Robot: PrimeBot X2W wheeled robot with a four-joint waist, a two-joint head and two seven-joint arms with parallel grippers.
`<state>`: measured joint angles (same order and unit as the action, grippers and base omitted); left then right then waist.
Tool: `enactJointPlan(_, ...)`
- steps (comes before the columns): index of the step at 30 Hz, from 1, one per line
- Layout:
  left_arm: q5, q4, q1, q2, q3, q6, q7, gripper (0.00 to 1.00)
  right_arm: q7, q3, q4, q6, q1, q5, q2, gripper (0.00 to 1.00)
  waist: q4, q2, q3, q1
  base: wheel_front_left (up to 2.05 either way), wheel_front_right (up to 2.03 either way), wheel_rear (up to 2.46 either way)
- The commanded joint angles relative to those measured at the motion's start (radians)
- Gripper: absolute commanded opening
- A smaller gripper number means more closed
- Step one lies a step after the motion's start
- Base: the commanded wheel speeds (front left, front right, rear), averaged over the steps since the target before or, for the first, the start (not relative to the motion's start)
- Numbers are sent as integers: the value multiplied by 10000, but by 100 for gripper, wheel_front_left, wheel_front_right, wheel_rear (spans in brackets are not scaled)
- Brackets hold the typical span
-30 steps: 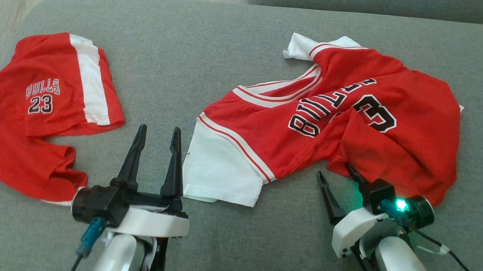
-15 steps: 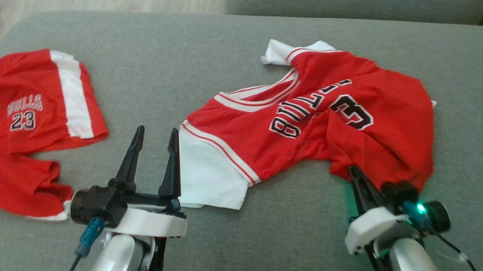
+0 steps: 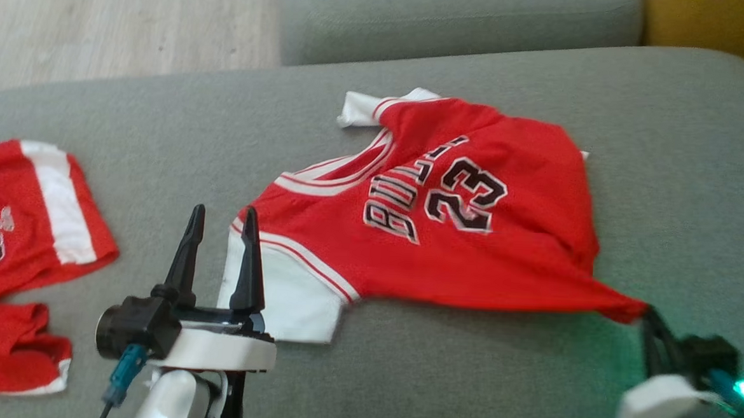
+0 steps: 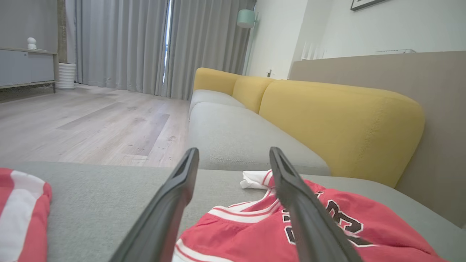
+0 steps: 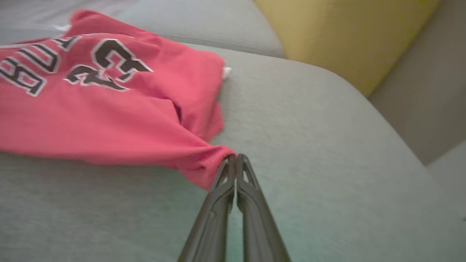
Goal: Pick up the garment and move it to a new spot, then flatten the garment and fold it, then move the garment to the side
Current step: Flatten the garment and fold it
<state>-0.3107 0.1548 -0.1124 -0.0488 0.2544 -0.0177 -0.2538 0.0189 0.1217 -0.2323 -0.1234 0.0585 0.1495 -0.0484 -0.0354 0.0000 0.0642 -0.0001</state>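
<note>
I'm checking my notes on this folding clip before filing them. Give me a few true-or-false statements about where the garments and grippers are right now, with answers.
1. The right gripper is shut on a corner of the red jersey. True.
2. The left gripper grips the jersey too. False: the left gripper's fingers stand open, holding nothing.
3. The jersey's print reads 23. True.
4. The shorts lie to the jersey's right. False: the shorts lie to its left in the head view.

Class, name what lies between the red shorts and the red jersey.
Bare grey cushion, with the open left tool above it near the jersey, in the head view.
</note>
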Motion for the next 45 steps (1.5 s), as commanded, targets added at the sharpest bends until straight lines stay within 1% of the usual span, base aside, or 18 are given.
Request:
enactJointPlan(1,-86,-378,-171,-14,-336,-58,-80,100,-187,174,657,-73,60,183,-179,0,-196,0,-187,1,0,0,0)
enactJointPlan(6,-207,-406,-131,-14,-221,-142,-80,100,-752,1064,1478,-73,517,486,-115,0,-289,0,-312,1,0,0,0)
enactJointPlan(7,-217,-401,-124,-14,-199,-147,-80,100,-755,1146,1619,-73,518,492,-87,17,-284,0,-328,1,0,0,0)
enactJointPlan(8,-221,-396,-114,-14,-181,-144,-80,100,-741,1122,1713,-73,518,435,-65,100,-271,0,-343,1,0,0,0)
enactJointPlan(13,-170,-372,-11,-14,-203,-112,-80,100,-358,926,2152,-73,273,188,-25,100,-150,0,-383,1,0,0,0)
enactJointPlan(21,-83,-392,-14,-14,-212,-61,-80,100,925,293,2613,-73,-613,-676,-20,100,220,0,-304,1,0,0,0)
enactJointPlan(24,-60,-437,-45,-14,-194,-50,-80,100,1095,116,2574,-73,-818,-860,-20,100,335,0,-239,1,0,0,0)
enactJointPlan(32,-18,-625,-154,-14,-87,-31,-80,100,1288,-266,1869,-73,-1473,-1119,-19,100,933,0,130,1,0,0,0)
enactJointPlan(36,-54,-754,-333,-14,71,-46,-80,100,818,-602,1409,-73,-2213,-887,-19,100,1298,0,586,1,0,0,0)
enactJointPlan(40,-129,-771,-613,-14,307,-58,-80,100,51,-766,734,-73,-3487,-769,-19,100,1708,0,1075,1,0,0,0)
enactJointPlan(43,-236,-749,-827,-14,467,-94,-80,100,-569,-1000,-130,-73,-4572,-746,-147,100,2024,0,1406,1,0,0,0)
enactJointPlan(45,-311,-733,-959,-14,596,-113,-80,100,-1000,-1276,-862,-73,-5274,-868,-362,100,2248,0,1610,1,0,0,0)
